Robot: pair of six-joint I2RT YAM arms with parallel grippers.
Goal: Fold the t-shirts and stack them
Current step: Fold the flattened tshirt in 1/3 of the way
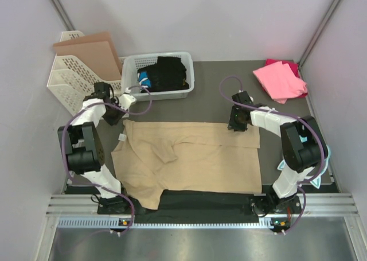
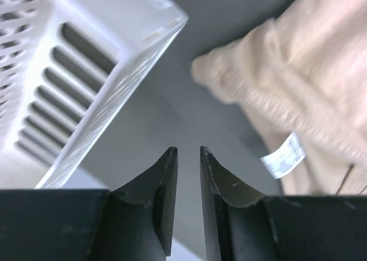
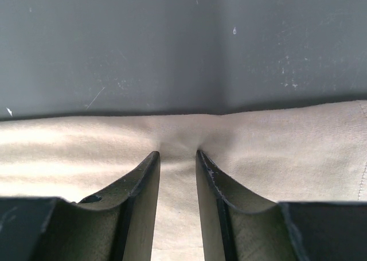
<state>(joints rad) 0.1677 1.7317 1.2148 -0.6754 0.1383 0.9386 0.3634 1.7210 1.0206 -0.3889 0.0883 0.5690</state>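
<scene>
The right jaws are part open over the tan t-shirt (image 3: 269,152) near its far edge, and the cloth lies flat between them. The left jaws are almost closed and empty above the bench (image 2: 166,109). The shirt's label (image 2: 284,156) lies just right of them.
</scene>
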